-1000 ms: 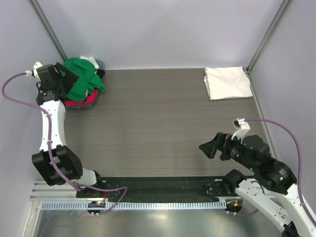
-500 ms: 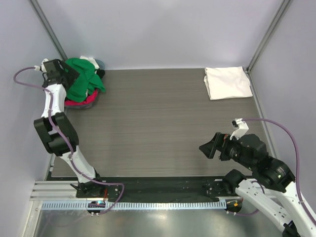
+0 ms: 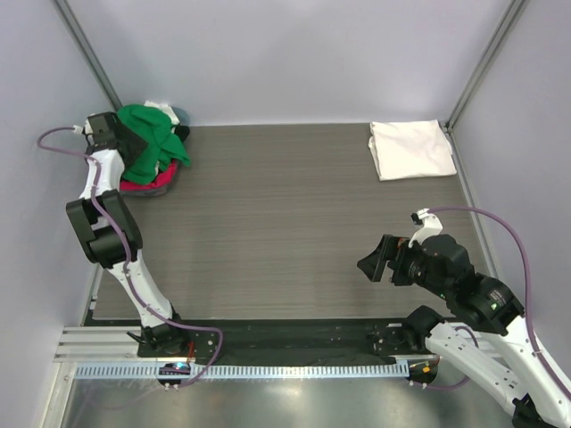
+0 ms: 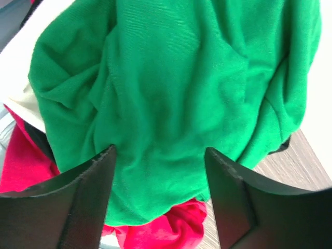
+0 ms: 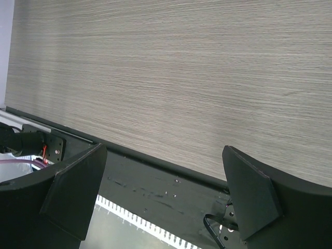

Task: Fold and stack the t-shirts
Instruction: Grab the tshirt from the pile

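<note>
A: What filled most of the view?

B: The table (image 3: 294, 205), a grey wood-grain top. Pale lilac walls (image 3: 285, 62) closed it in, with a metal post (image 3: 85, 49) slanting up at each far corner. A black rail (image 3: 285, 334) ran along the near edge.

A: And the machines?

B: Two arms. The left arm (image 3: 107, 241) stretched up the left edge to the far left corner. The right arm (image 3: 473, 303) sat bent low at the near right corner. Each carried one purple cable (image 3: 526, 259).

A: How many shirts did you count?

B: One white shirt (image 3: 411, 149) lay folded flat, alone in the far right corner. In the far left corner was a heap showing four colours. The green shirt (image 3: 150, 138) was on top and the pink-red shirt (image 3: 143, 185) under it. A white scrap (image 3: 161, 107) showed at the far side and a black bit (image 3: 181, 132) at the right. How many garments lay underneath, I couldn't tell. They sat in one round basket (image 3: 179, 115), of which only the rim showed.

A: The grippers?

B: Two, both with their fingers spread wide and nothing held between them. The left gripper (image 4: 160, 151) hung right over the crumpled green shirt. Whether its fingertips (image 4: 106, 155) touched the cloth, I couldn't tell. The right gripper (image 5: 163, 149) was over bare table near the near edge, well apart from the heap and from the folded white shirt.
</note>
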